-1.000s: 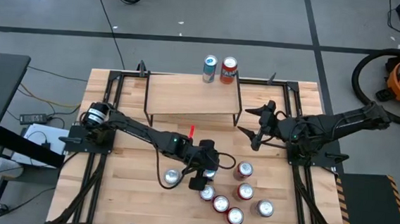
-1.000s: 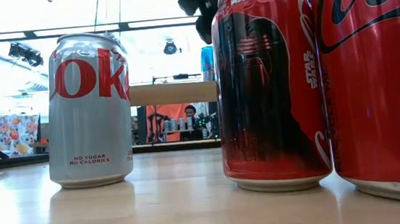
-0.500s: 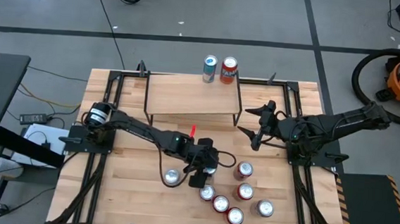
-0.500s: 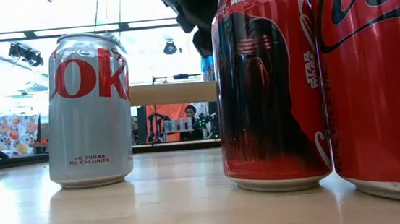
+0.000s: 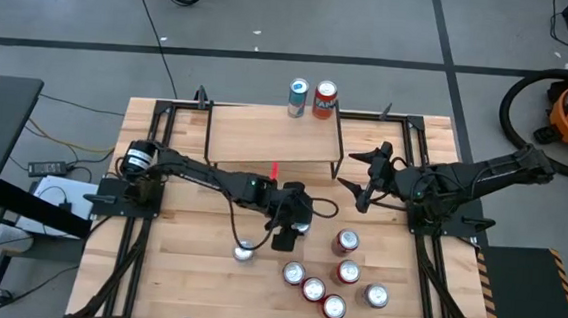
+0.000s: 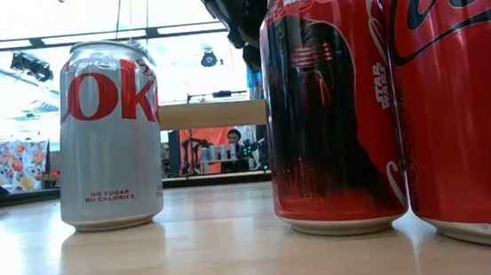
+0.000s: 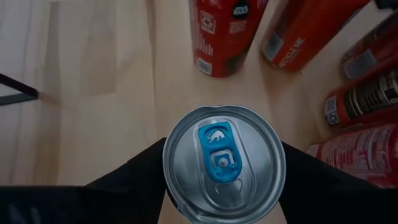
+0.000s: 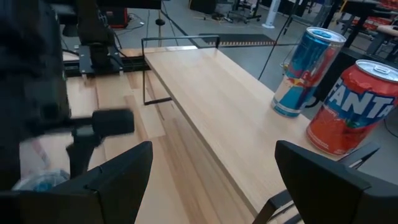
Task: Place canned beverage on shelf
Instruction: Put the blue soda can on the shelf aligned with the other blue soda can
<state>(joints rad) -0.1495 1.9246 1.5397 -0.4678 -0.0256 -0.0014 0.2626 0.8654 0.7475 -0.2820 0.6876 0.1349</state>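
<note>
My left gripper [image 5: 290, 223] is shut on a silver-topped can with a blue tab [image 7: 221, 163], in front of the shelf and beside a cluster of cans. The shelf [image 5: 265, 138] is a light-wood board on thin black legs at the table's far side. A blue can [image 5: 297, 97] and an orange Fanta can [image 5: 324, 100] stand upright on its far edge. My right gripper [image 5: 363, 180] hangs open and empty by the shelf's right end. My left gripper pinches the can between its two fingers [image 7: 137, 180], one on each side of the wall just under the top rim [image 7: 168, 168]. The fingers come from above, pointing down. The can is upright, top up; the can itself hides its base.
A silver Diet Coke can [image 5: 244, 252] stands alone near the front. Several red cans [image 5: 346, 242] stand in a cluster at the front right, also seen in the left wrist view [image 7: 221, 34]. Bare shelf board [image 8: 211, 93] lies left of the two cans.
My left gripper has gone toward the table's far edge and the shelf, carrying the blue-tabbed can out of the cluster of cans. The can has stayed upright. My right arm has kept still.
</note>
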